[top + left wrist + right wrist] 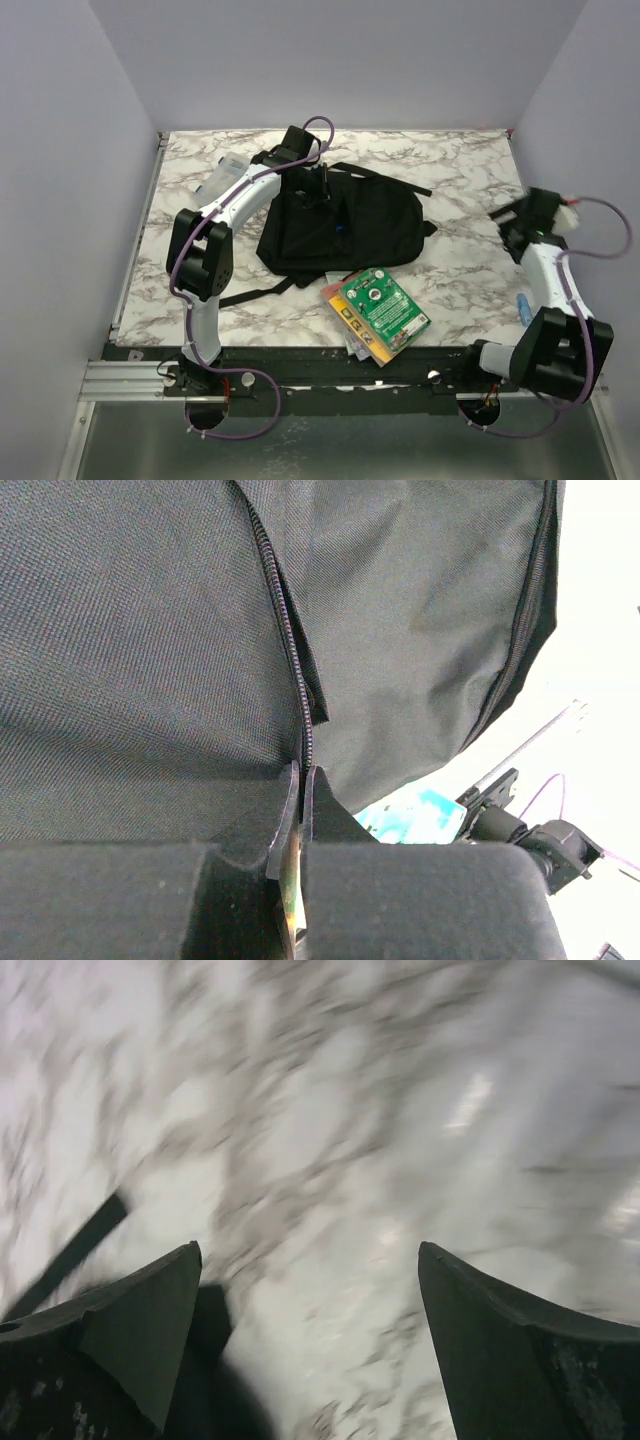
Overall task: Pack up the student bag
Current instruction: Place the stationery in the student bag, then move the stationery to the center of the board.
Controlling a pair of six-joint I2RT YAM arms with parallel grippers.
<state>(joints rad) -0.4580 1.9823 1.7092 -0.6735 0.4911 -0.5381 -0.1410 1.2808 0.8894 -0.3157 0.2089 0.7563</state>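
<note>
Marble tabletop (460, 170) w/ student bag (370, 225) mid-frame, L gripper (303, 780) pinched together at its zipper (290, 650), R gripper (308, 1260) spread wide, empty.

Motion blur smears the marble surface (350, 1110) to grey streaks in the right wrist view; a dark strap (65, 1255) runs off its left edge; in the left wrist view the student bag (150, 630) overflows the top and left edges; its zipper (290, 650) vanishes behind the pressed-together left jaws, whether pinched cannot be told; from above, the green book (383, 305) covers most of the stack (345, 322) beneath; a blue item (523, 306) by the right arm (555, 280) is too small to name.
</note>
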